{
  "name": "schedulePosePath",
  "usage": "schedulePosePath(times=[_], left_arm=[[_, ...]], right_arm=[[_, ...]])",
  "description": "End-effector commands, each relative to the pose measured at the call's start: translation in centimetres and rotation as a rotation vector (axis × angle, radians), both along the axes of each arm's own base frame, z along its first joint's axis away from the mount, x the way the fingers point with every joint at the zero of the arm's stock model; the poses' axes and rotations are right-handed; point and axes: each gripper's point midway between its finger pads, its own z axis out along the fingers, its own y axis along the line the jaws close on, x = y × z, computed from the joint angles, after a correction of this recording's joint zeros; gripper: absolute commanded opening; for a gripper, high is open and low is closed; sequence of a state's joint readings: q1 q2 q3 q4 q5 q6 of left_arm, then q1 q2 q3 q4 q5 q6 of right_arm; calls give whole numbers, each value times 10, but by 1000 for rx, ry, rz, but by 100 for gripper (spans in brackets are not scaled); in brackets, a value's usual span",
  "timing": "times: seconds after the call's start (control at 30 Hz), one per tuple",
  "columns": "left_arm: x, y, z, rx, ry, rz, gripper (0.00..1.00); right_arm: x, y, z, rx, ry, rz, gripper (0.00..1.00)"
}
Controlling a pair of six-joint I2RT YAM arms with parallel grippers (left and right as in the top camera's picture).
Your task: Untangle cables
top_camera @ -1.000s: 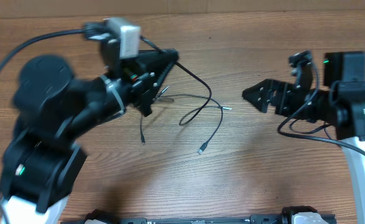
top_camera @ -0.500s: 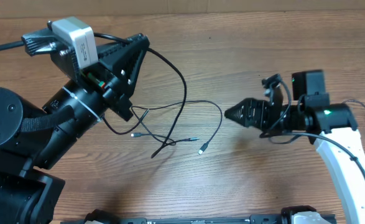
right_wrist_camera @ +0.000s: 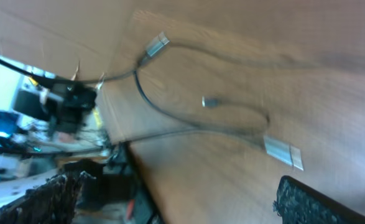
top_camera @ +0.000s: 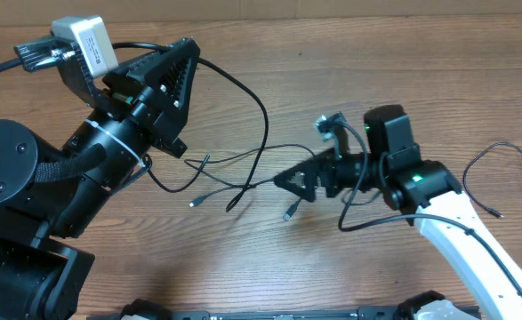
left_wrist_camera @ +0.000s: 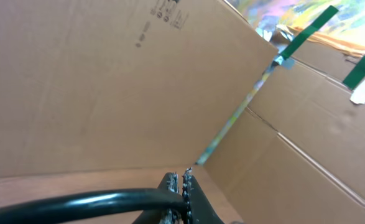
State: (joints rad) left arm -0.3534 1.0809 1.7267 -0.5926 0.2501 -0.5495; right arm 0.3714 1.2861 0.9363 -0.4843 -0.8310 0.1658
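Found left gripper held high at upper left of overhead view, tip pointing toward top centre. Confirmed in left wrist view: fingers pinched together on a thick black cable. Traced that cable in an arc down into the tangle at centre of table. Found right gripper extended from lower right, tip at the tangle's right end, near a plug. Read its jaws as wide apart in right wrist view, gripping nothing. Noted second cable well apart at right edge.
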Motion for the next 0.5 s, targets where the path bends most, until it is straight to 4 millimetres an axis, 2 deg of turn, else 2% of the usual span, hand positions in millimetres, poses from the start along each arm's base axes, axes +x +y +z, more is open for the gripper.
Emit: schedulePosePath(times=[0.0, 0.1, 0.17, 0.3, 0.47], left_arm=[[-10, -4, 10, -35, -8, -44, 4], [-11, -5, 10, -35, -8, -46, 4], [-10, -5, 10, -35, -8, -46, 4], [-10, -5, 9, -34, -4, -46, 4], [-10, -5, 5, -29, 11, -46, 4]], right_arm=[[9, 18, -1, -24, -105, 13, 100], [5, 44, -4, 12, -102, 66, 100], [-9, 62, -9, 40, -81, 145, 100], [-38, 98, -35, 15, -37, 260, 100], [-42, 120, -72, -88, 18, 193, 100]])
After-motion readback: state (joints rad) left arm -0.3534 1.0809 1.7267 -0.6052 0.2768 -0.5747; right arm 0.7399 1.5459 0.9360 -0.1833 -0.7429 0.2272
